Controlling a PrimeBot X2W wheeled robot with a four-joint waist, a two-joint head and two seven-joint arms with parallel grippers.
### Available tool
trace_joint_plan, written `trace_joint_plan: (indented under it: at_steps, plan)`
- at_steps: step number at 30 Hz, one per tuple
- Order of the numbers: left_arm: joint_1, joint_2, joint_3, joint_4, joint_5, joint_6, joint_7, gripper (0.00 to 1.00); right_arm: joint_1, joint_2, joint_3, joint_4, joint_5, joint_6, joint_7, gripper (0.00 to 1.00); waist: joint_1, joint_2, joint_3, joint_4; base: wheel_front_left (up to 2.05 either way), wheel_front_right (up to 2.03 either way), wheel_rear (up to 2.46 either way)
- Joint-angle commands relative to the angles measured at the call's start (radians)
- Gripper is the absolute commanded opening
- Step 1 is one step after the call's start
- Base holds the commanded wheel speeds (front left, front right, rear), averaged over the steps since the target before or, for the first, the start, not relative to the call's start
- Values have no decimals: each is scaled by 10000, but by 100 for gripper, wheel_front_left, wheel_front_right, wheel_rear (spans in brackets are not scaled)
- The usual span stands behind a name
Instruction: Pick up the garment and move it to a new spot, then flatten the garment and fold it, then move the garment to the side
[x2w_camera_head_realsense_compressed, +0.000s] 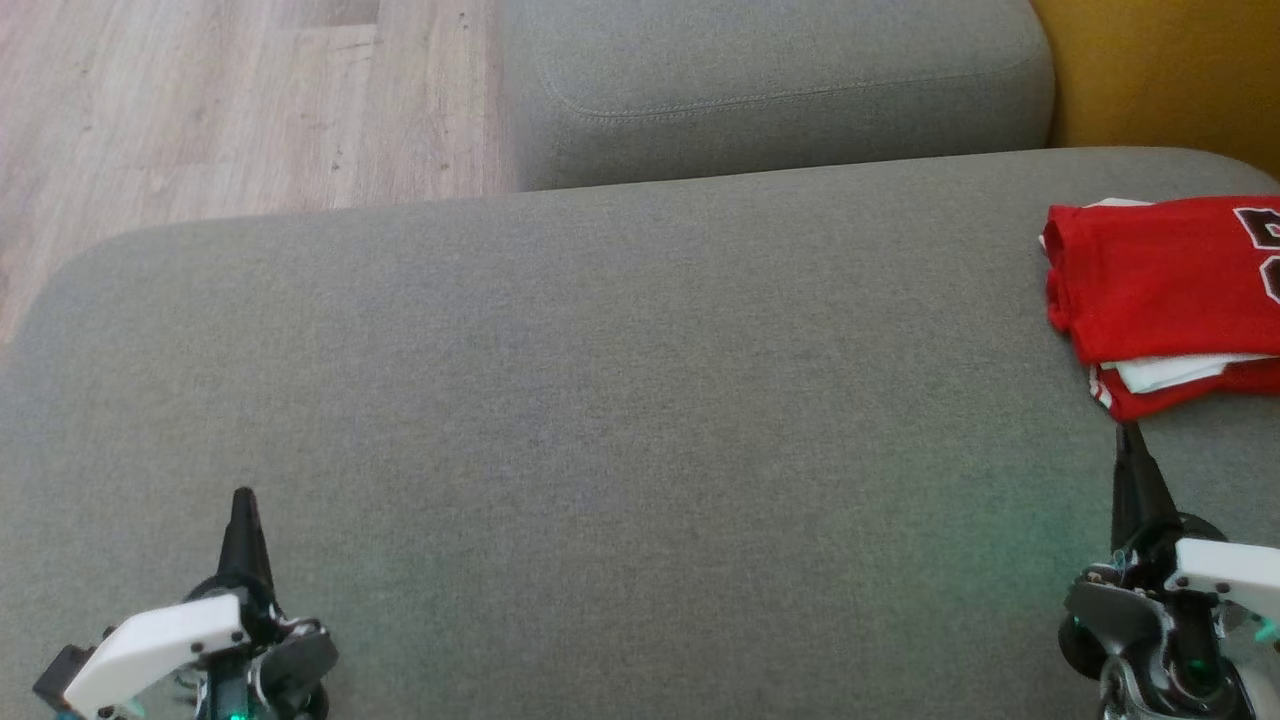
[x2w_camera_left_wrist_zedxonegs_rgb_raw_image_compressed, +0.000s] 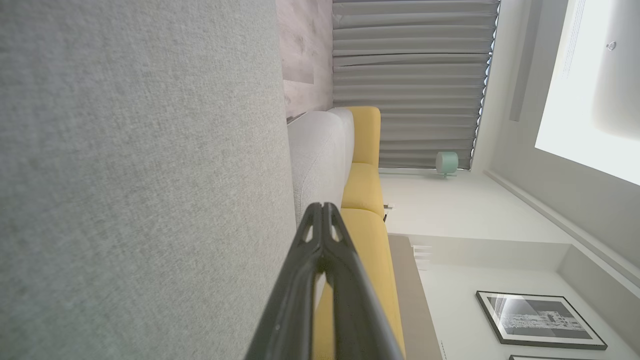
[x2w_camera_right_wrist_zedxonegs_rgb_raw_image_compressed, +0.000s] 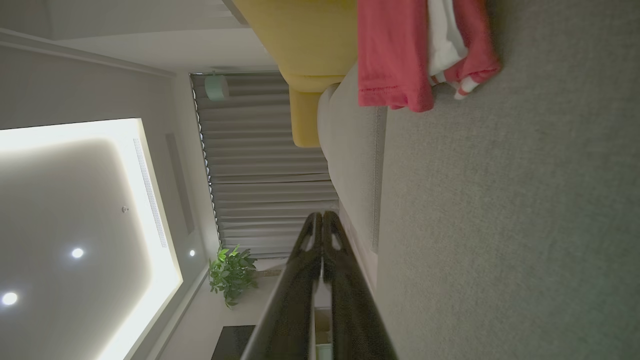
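Note:
The garment (x2w_camera_head_realsense_compressed: 1165, 290), a red jersey with white trim and dark lettering, lies folded at the right edge of the grey sofa seat (x2w_camera_head_realsense_compressed: 600, 420). The right wrist view has the garment (x2w_camera_right_wrist_zedxonegs_rgb_raw_image_compressed: 400, 55) at its top, ahead of the fingers. My right gripper (x2w_camera_head_realsense_compressed: 1130, 432) sits just below the garment, shut and holding nothing, its tips pressed together (x2w_camera_right_wrist_zedxonegs_rgb_raw_image_compressed: 321, 215). My left gripper (x2w_camera_head_realsense_compressed: 243, 497) rests low over the seat at the lower left, far from the garment, also shut with nothing in it (x2w_camera_left_wrist_zedxonegs_rgb_raw_image_compressed: 321, 206).
A second grey cushion (x2w_camera_head_realsense_compressed: 770, 80) lies beyond the seat, with wooden floor (x2w_camera_head_realsense_compressed: 200, 100) to its left and a yellow cushion (x2w_camera_head_realsense_compressed: 1160, 70) at the top right. Broad grey seat stretches between my two grippers.

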Motion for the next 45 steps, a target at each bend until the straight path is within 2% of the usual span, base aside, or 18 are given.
trace_joint_plan:
  at_steps: [1,45]
  plan:
    - [-504,80,361,-282,90,-67,74,0,-498,-40,156,-377,-40,-7,84,0,0,0,0,0,0,0,0]
    - [-513,9,461,-277,174,-67,154,0,-506,22,68,-372,-113,-7,155,0,0,0,0,0,0,0,0]
